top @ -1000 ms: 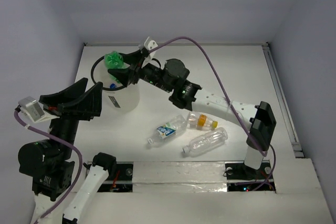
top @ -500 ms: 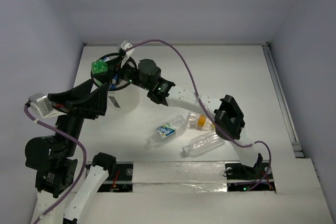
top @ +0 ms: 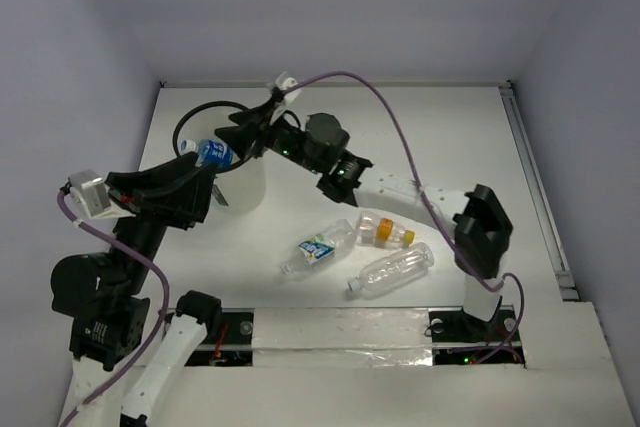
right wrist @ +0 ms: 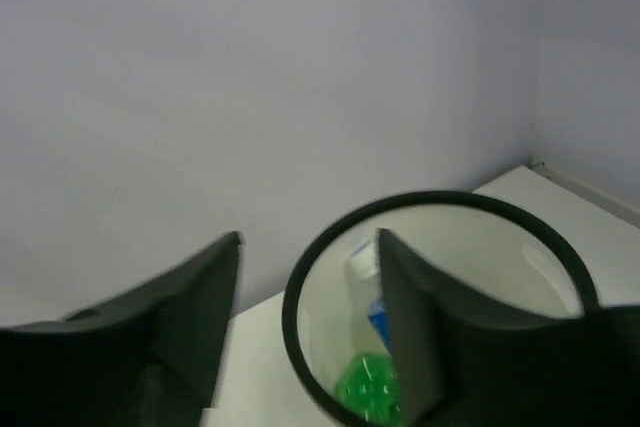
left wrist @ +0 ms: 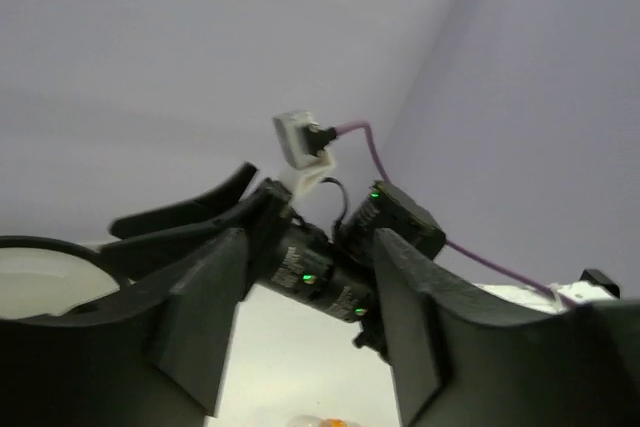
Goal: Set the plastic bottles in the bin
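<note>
The bin (top: 184, 128) is white with a black ring rim (right wrist: 440, 197) and stands at the left of the table. Inside it lie a crumpled green bottle (right wrist: 362, 392) and a blue-labelled bottle (top: 212, 154), also seen as the blue-labelled bottle (right wrist: 366, 269). My right gripper (top: 234, 137) hangs open and empty just above the rim, as the right gripper (right wrist: 308, 239) shows. On the table lie a blue-labelled bottle (top: 318, 247), an orange-banded bottle (top: 385, 231) and a clear bottle (top: 392, 272). My left gripper (top: 204, 193) is open and empty beside the bin's near side.
In the left wrist view the left gripper (left wrist: 310, 247) frames the right arm's wrist (left wrist: 320, 272), with the bin rim (left wrist: 40, 245) at the left. The right arm's purple cable (top: 400, 122) arcs over the table. Walls close the back and both sides.
The right gripper held the green bottle over the bin; it has let go, the bottle now lies inside, and the arm has drawn back rightward. The left gripper narrowed slightly.
</note>
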Controlling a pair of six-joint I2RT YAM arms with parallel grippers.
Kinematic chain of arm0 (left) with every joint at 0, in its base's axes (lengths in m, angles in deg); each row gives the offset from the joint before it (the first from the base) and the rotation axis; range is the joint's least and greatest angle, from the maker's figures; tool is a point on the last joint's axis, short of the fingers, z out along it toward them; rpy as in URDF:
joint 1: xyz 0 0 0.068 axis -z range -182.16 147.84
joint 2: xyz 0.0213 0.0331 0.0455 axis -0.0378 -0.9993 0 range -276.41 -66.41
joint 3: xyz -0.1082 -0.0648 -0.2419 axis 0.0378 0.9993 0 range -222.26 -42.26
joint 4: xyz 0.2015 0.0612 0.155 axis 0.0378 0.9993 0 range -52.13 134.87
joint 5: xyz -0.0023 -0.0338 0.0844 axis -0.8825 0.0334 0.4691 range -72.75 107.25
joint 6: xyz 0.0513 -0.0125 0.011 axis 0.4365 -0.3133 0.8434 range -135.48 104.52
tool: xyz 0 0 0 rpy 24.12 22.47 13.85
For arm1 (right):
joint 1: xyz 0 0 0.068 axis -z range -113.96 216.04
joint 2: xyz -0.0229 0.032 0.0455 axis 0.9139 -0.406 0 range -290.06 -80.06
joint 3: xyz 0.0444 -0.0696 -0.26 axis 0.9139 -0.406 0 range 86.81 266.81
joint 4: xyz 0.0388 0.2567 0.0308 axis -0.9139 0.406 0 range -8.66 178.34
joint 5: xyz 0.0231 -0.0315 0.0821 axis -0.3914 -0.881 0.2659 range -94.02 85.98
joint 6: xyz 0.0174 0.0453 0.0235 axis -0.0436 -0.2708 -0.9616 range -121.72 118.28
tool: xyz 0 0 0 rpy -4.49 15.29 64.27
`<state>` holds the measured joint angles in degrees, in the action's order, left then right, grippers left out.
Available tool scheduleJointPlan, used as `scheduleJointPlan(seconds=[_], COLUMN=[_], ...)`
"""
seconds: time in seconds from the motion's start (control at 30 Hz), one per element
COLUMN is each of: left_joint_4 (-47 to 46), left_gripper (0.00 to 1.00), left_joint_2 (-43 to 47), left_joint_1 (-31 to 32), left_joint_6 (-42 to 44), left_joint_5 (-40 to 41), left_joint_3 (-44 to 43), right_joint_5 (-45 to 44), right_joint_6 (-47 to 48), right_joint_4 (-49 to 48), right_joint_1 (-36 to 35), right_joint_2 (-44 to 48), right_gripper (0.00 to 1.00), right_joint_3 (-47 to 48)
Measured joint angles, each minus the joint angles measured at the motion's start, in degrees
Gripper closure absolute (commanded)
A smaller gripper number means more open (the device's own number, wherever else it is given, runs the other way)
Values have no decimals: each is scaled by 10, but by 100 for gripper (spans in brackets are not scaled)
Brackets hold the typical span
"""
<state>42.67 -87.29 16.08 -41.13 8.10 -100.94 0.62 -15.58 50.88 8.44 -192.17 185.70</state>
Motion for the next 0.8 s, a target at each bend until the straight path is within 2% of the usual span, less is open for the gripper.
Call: scheduleJointPlan(seconds=[0.03, 0.07, 0.1, 0.17, 0.2, 0.27, 0.37, 0.4, 0.5, 0.57, 0.6, 0.63, 0.67, 0.7, 0.77, 0.8], left_joint_4=[-7, -16, -30, -58, -69, -94, -116, -116, -99, -96, -88, -79, -69, -59, -39, -30], left_gripper=[53, 56, 62, 74, 77, 82, 91, 95, 95, 90, 77, 70, 60, 43, 29, 19], left_joint_2=[-5, -12, -19, -37, -49, -78, -115, -127, -174, -211, -229, -245, -263, -278, -305, -317], left_joint_1=[0, 0, 0, 0, 0, 4, 38, 63, 166, 242, 276, 300, 321, 336, 358, 366], left_joint_6=[-5, -8, -14, -28, -36, -51, -71, -74, -70, -57, -48, -41, -35, -27, -16, -12], left_joint_5=[-11, -20, -31, -54, -66, -82, -68, -53, 6, 54, 74, 96, 119, 138, 162, 171], left_joint_3=[2, 7, 17, 46, 64, 105, 180, 200, 223, 221, 219, 217, 216, 215, 215, 214], right_joint_5=[-3, -6, -9, -26, -30, -77, -118, -125, -144, -163, -171, -180, -189, -195, -200, -201], right_joint_6=[-6, -10, -21, -45, -49, -59, -83, -93, -121, -132, -133, -135, -139, -140, -141, -142], right_joint_4=[-14, -26, -49, -77, -78, -78, -70, -63, -31, 17, 41, 71, 100, 126, 169, 189], right_joint_1=[5, 13, 23, 48, 59, 81, 85, 84, 84, 84, 84, 84, 84, 84, 84, 84], right_joint_2=[35, 65, 104, 183, 216, 311, 430, 468, 597, 678, 710, 740, 768, 793, 838, 854], right_gripper=[65, 75, 91, 100, 100, 100, 100, 100, 100, 91, 87, 75, 69, 60, 53, 47], right_joint_3=[-50, -94, -148, -276, -295, -395, -499, -527, -612, -643, -649, -651, -651, -651, -651, -651])
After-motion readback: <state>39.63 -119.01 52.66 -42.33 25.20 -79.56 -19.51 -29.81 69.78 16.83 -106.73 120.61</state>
